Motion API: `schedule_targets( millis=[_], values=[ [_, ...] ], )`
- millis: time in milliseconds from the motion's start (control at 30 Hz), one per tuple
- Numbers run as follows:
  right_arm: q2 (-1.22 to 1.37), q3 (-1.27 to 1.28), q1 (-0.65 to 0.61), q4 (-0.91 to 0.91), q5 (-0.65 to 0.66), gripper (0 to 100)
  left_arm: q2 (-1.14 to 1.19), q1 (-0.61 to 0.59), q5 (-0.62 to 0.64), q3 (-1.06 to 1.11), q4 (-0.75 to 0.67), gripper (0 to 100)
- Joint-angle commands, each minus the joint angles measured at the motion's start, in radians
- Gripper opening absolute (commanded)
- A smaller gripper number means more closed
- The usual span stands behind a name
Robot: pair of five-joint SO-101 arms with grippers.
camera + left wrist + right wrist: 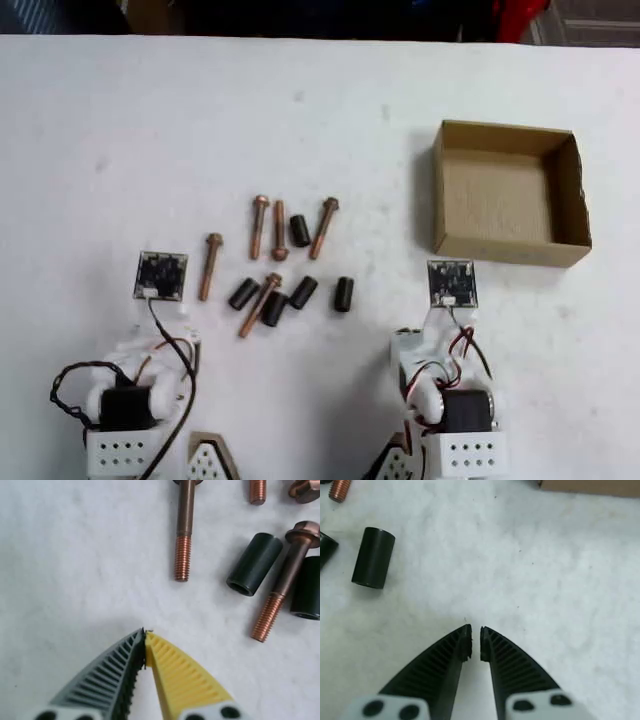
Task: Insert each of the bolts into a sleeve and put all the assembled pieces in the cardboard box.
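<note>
Several copper bolts (261, 226) and several black sleeves (303, 292) lie loose and separate on the white table, in the middle between the arms. The open cardboard box (510, 190) stands empty at the right. My left gripper (145, 634), with one grey and one yellow finger, is shut on nothing just above the table. A bolt (183, 530) and a sleeve (255, 564) lie a short way ahead of it. My right gripper (475, 641), with black fingers, is shut and holds nothing. The nearest sleeve (373, 557) lies ahead of it and to one side.
Both arms sit folded at the table's near edge, the left arm (130, 405) and the right arm (450, 400). A corner of the box (590, 486) lies beyond the right gripper. Bare table (150, 130) stretches to the left and the far side.
</note>
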Motion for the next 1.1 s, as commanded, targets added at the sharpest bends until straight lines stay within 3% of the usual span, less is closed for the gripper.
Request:
schedule_targets(
  millis=[0, 667, 867, 933, 1067],
  values=[
    [-0.008, 0.009, -0.013, 0.005, -0.003, 2.4, -0.007, 0.010, -0.008, -0.002, -0.009, 2],
    [-0.008, 0.009, -0.058, 0.002, -0.002, 2.8, -0.007, 0.010, -0.008, -0.002, -0.009, 2],
    [-0.010, 0.009, -0.068, -0.087, 0.002, 2.8, -0.007, 0.010, -0.008, -0.002, -0.009, 2],
    [-0.010, 0.009, -0.071, -0.110, 0.044, 2.8, -0.007, 0.010, -0.008, -0.002, -0.009, 2],
    [-0.010, 0.009, -0.065, -0.131, 0.287, 2.8, -0.007, 0.010, -0.008, -0.002, -0.009, 2]
  ],
)
